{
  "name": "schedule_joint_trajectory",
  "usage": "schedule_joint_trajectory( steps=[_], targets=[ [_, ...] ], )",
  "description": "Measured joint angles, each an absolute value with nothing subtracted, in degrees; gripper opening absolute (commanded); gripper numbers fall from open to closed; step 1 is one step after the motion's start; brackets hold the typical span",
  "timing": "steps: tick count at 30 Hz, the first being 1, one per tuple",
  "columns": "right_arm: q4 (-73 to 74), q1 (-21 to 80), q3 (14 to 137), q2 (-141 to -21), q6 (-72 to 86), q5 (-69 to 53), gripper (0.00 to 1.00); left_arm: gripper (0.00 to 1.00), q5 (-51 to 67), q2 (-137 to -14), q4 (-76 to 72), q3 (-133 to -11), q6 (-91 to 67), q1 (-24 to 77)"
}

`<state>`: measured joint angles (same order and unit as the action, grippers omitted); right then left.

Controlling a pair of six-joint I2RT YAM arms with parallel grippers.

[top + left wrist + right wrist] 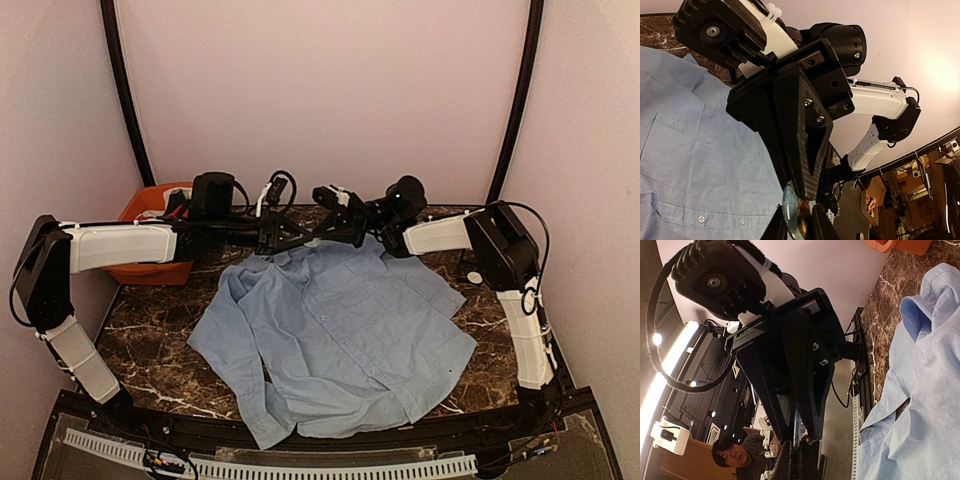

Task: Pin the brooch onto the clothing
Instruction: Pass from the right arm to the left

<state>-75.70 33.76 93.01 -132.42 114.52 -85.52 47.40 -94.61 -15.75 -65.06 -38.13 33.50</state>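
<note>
The clothing, a light blue shirt [340,330], lies spread flat on the dark marble table [150,340], collar at the far side. Both grippers meet in the air just above the collar. The brooch [791,210], a round blue-green disc with an amber middle, sits between the fingers of my left gripper [797,220], which is part open. My right gripper [807,192] points at it from the other side, shut, its tips touching the amber part. From above, the brooch shows as a small pale spot between the two grippers' tips. The shirt [690,165] lies below.
An orange bin [140,215] stands at the table's far left behind the left arm. Cables trail along the near edge. A white cable rail [300,465] runs along the near edge. A curved black frame and pale walls enclose the table.
</note>
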Motion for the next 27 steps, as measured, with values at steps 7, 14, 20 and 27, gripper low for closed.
schedule_joint_trajectory(
  steps=[7, 14, 20, 27],
  targets=[
    [-75.66, 33.74, 92.23, -132.42, 114.54, -85.52, 0.0, 0.25, 47.46, -94.39, -15.88, -64.12, -38.2, 32.93],
    [-75.64, 33.74, 91.92, -132.42, 114.54, -85.52, 0.0, 0.23, 47.55, -93.73, -16.99, -63.18, -38.54, 32.23],
    [-75.66, 33.74, 91.9, -132.44, 114.54, -85.54, 0.0, 0.23, 48.01, -93.73, -18.55, -63.13, -39.46, 31.99],
    [-75.68, 33.74, 91.9, -132.44, 114.54, -85.54, 0.0, 0.24, 49.23, -93.76, -19.44, -63.05, -40.71, 31.99]
  ],
)
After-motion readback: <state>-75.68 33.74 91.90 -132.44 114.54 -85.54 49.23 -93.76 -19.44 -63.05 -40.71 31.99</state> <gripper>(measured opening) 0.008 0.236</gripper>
